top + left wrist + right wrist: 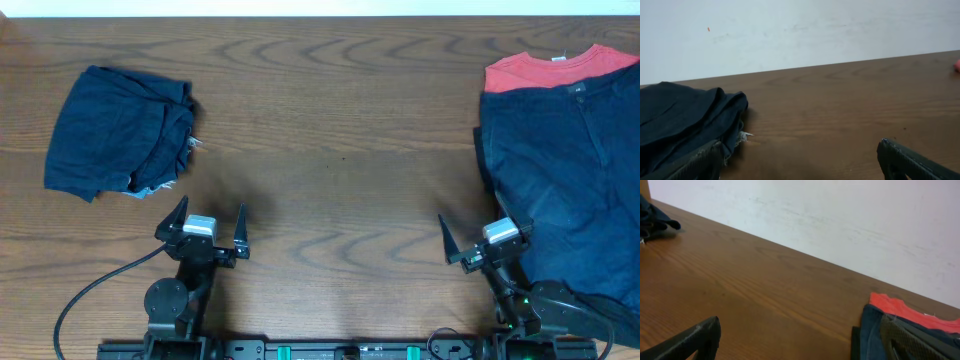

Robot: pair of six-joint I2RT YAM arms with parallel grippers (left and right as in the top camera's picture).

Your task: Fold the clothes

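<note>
Both grippers are sitting with their jaws spread wide and are holding nothing. The left gripper is resting at the near left part of the wooden table, with its fingers pointing toward the table's far edge. A black cable is looping from its arm across the table's near left corner.

A bunched dark blue garment is lying on the table's far left part, apart from the left gripper and beyond it. A small pale scrap is showing at the side of the bundle that faces the table's middle. In the left wrist view, the left finger is overlapping this bundle's near edge, though whether it is touching is not clear.

The right gripper is sitting at the table's near right part. A large navy garment is lying spread out over the table's right side, reaching to its right edge. A red shirt is peeking out from under it toward the table's far edge. The right gripper's outer finger is overlapping the navy garment's near corner, and contact cannot be judged. A pale wall is rising behind the table's far edge.
</note>
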